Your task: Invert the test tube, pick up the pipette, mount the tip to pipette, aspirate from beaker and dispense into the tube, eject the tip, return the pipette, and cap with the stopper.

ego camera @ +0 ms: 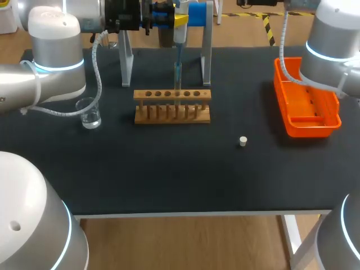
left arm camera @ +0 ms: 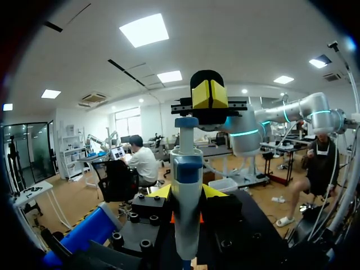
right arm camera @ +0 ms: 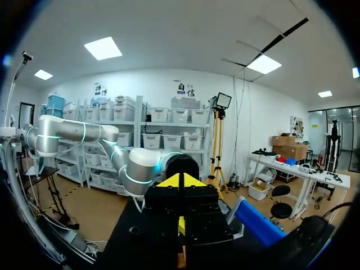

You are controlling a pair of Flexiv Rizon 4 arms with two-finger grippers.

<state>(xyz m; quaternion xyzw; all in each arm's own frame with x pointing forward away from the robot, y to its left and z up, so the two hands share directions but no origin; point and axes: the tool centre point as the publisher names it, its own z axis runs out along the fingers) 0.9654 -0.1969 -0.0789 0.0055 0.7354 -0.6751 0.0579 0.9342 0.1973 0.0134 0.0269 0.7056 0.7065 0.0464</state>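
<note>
**Pipette held upright over the rack, tip aimed at one hole**

The left gripper is closed on the pipette. It clamps the barrel from both sides and holds it upright near the desk's back edge. The tip hangs straight down toward the fourth hole from the left in the wooden rack. The tube itself can be seen standing there. The right gripper has its jaws pressed together with nothing between them. It is still off to the right of the pipette, higher than its top button, and does not touch it yet.

The likeliest trouble, I judge, is a push on the button that lands slightly off-centre. That would tilt the pipette in the left gripper, swing the tip off the hole and put liquid on the rack. Too deep a push could shed the tip early. Coming down too low could jam the tip against the rack and shift it.

The desk has a flat, matt black top with a pale front edge. The beaker, holding a little clear liquid, stands toward the left edge. The small white stopper lies alone, right of the middle. An orange tray sits by the right edge. The metal stand rises along the back edge behind the rack.
</note>
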